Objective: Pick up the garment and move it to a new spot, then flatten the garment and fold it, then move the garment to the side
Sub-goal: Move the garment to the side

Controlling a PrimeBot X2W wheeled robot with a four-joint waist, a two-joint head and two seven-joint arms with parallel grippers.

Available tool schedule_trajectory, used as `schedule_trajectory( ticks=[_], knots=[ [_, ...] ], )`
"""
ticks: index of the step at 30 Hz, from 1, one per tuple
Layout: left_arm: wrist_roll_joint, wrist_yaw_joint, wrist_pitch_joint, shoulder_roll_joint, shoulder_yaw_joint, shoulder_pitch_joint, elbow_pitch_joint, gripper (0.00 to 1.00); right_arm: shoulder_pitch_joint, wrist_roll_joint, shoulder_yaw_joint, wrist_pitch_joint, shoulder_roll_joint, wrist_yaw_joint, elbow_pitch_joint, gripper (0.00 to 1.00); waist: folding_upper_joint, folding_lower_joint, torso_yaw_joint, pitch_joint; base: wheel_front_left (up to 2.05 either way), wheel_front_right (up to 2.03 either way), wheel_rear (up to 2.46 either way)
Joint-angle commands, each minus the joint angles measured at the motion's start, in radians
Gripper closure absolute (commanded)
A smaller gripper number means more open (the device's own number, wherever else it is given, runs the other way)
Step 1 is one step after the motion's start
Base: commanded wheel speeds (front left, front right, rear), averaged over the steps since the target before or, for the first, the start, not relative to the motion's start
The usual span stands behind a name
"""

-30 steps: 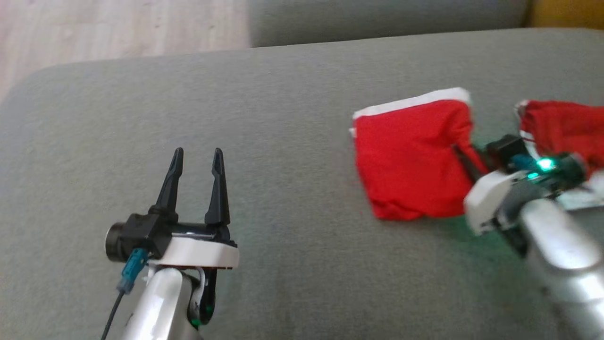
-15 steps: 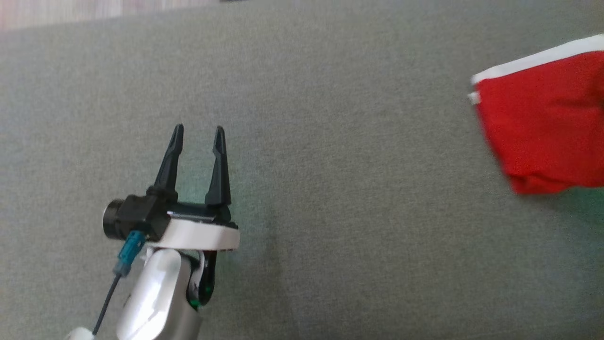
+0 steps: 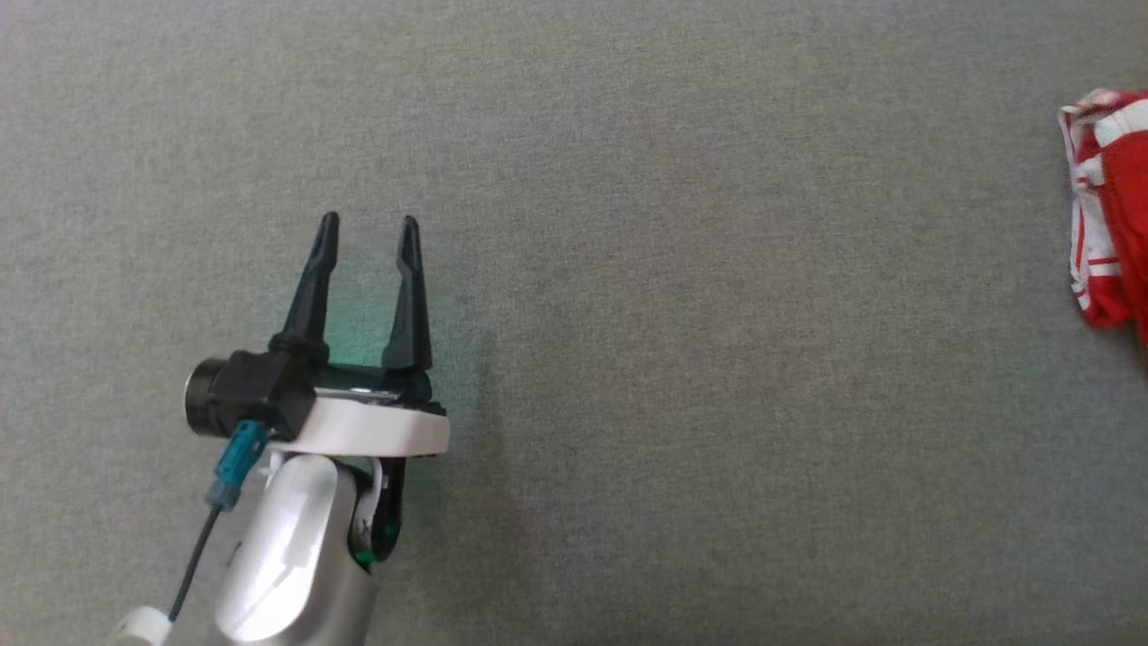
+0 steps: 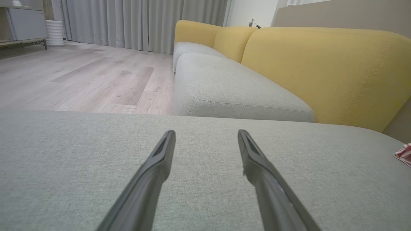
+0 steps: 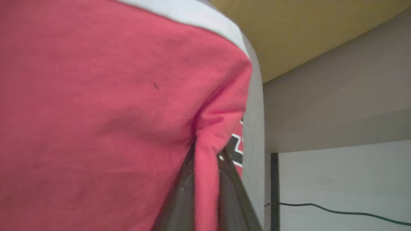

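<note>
A grey sofa seat (image 3: 717, 359) of matt, finely woven cloth. The garment (image 5: 96, 112) is soft red cloth with a smooth white band. The left gripper (image 3: 369, 220) has matt black plastic fingers (image 3: 314, 287) on a glossy silver forearm (image 3: 287, 556). Farther off are a yellow cloth backrest (image 4: 321, 70) and a pale, smooth wood floor (image 4: 80, 80).

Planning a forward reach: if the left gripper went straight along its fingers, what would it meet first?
Probably nothing soon: the left gripper points across bare grey cushion; the garment lies well aside.
</note>
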Motion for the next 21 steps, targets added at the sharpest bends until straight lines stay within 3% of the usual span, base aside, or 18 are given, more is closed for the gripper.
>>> schedule_trajectory(
  ticks=[1,3,4,5,14,21],
  knots=[
    [0.011,-0.003,-0.005,0.009,0.042,-0.028,-0.028,0.0,0.008,-0.007,-0.022,0.01,-0.016,-0.001,-0.005,1.0,0.0,-0.0001,0.0,0.003,0.0,0.0,0.0],
    [0.015,-0.005,-0.005,0.009,0.048,-0.024,-0.026,0.0,0.01,-0.006,-0.058,0.023,0.007,-0.001,0.01,1.0,0.0,-0.0001,-0.001,0.002,0.0,0.0,0.0],
    [0.016,-0.006,-0.005,0.009,0.048,-0.022,-0.025,0.0,0.01,-0.014,-0.075,0.018,0.015,-0.001,0.01,0.43,0.0,-0.0001,-0.002,0.0,0.0,0.0,0.0],
    [0.016,-0.007,-0.005,0.009,0.046,-0.02,-0.022,0.0,0.009,-0.022,-0.097,0.017,0.026,-0.001,0.014,0.0,0.0,-0.0001,-0.003,-0.005,0.0,0.0,0.0],
    [-0.002,0.004,-0.005,0.009,0.038,0.002,-0.016,0.0,0.0,-0.129,-0.222,-0.003,0.126,-0.001,-0.084,0.0,0.0,-0.0001,-0.021,-0.093,0.0,0.0,0.0],
    [-0.016,0.014,-0.005,0.009,0.046,0.041,-0.022,0.0,0.022,-0.123,-0.274,-0.103,0.286,-0.001,-0.303,0.0,0.0,-0.0001,-0.02,-0.192,0.0,0.0,0.0]
  ],
)
